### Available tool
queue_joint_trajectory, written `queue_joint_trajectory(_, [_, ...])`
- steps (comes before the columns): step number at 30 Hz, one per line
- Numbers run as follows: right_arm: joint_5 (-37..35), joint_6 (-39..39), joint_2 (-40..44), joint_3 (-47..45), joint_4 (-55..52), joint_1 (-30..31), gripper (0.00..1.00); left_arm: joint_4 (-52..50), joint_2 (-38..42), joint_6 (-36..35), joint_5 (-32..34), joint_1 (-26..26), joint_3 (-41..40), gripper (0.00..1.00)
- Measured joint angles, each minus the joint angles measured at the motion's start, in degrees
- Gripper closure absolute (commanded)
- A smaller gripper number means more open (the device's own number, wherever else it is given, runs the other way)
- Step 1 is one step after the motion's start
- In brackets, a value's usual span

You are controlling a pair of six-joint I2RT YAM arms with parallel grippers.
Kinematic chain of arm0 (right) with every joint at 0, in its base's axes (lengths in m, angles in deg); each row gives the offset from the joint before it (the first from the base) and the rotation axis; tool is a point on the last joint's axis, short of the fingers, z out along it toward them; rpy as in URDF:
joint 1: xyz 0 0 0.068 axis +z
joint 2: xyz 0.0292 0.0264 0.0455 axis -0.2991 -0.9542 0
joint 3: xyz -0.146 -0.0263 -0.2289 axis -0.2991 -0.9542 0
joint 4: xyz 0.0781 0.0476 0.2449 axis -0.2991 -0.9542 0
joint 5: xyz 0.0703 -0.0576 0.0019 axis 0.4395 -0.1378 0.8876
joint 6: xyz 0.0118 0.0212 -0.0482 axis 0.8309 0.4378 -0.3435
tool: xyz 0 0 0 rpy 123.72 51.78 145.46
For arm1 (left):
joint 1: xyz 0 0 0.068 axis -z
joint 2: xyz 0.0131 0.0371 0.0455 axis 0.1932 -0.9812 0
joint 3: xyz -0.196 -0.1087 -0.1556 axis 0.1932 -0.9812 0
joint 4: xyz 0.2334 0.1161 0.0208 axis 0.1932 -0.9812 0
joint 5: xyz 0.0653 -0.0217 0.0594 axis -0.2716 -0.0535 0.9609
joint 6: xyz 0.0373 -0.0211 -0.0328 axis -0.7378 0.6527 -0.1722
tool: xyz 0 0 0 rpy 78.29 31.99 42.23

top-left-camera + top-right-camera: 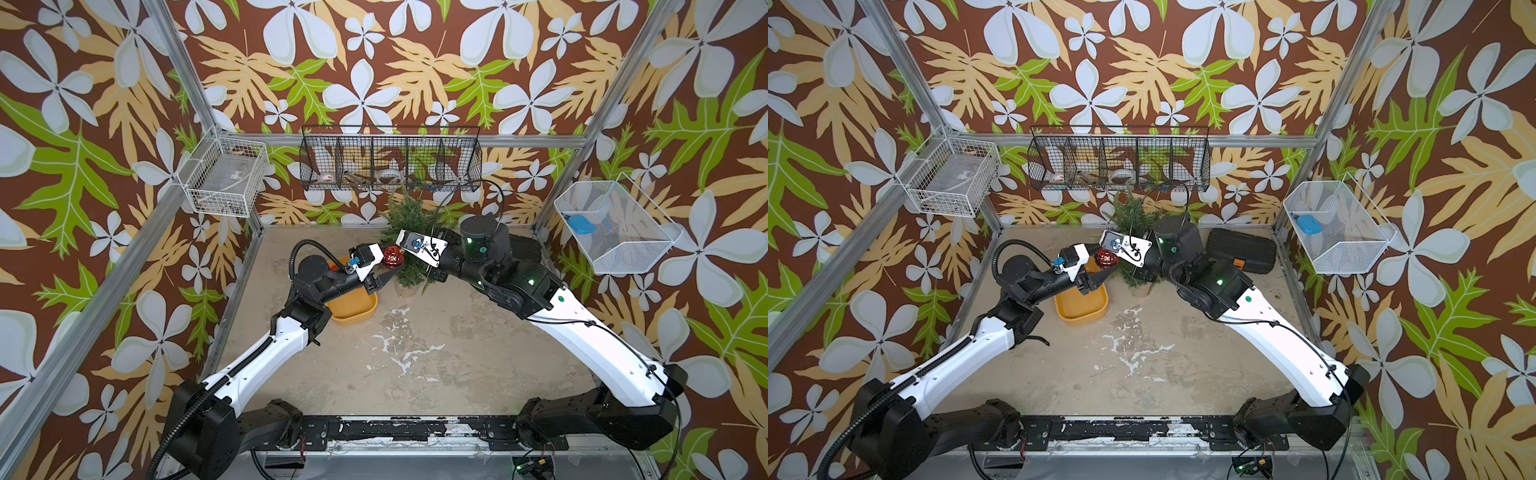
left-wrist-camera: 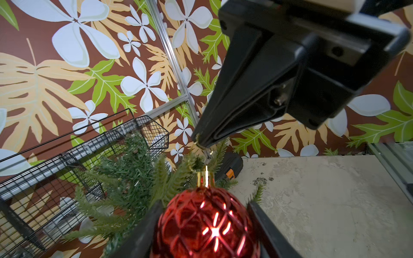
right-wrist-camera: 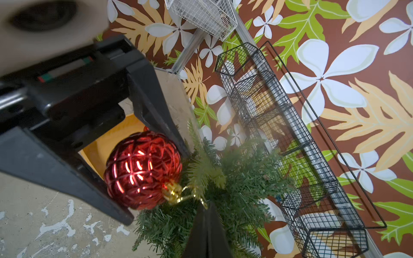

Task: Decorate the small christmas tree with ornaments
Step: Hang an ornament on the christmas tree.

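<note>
- Your left claw [image 2: 205, 204] is clamped around the red lattice bauble [image 2: 205, 223], one black finger on each side of the ball. It's holding it up off the table.
- Your right claw [image 2: 200, 141] comes in from the other side with its jaws pinched together. The tip is nipping the gold string [image 3: 192, 195] just above the tree's branches.
- Both top views show the worn beige table [image 1: 415, 353] under everything, with the two arms meeting near its back edge.
- The small Christmas tree [image 1: 409, 216] stands upright near the back wall on its pale base [image 1: 405, 289]. In both top views, your right wrist sits over its middle.
- On the table you've got the yellow tray [image 1: 353, 309], just beside the tree base on your left arm's side. Your left wrist hangs over its back half.
- In both top views the bauble [image 1: 1108, 257] shows up between the two wrists. It's right by the tree's branches on the tray side, above the tray's far end.
- On your right wrist view the ball's gold cap [image 3: 172, 192] points into the needles and a frond lies across the string. I can't tell if the loop is actually around a branch.
</note>
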Motion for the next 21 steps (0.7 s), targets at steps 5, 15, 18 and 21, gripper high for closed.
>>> queue_joint_trajectory(5, [1.7,0.0,2.2,0.0,0.2,0.0,1.0,1.2,3.0,-1.7,-0.5,0.4,-2.1,0.79])
queue_joint_trajectory(15, [-0.5,0.0,1.3,-0.3,0.5,0.0,1.0,1.6,2.3,-3.9,2.6,0.4,-1.6,0.8])
queue_joint_trajectory(18, [-2.0,0.0,0.3,-0.1,0.4,0.0,1.0,1.2,1.5,-4.2,3.5,0.4,-1.1,0.8])
queue_joint_trajectory(21, [-2.2,-0.1,0.2,-0.1,0.1,0.0,1.0,0.8,0.9,-4.3,3.8,0.4,-0.7,0.79])
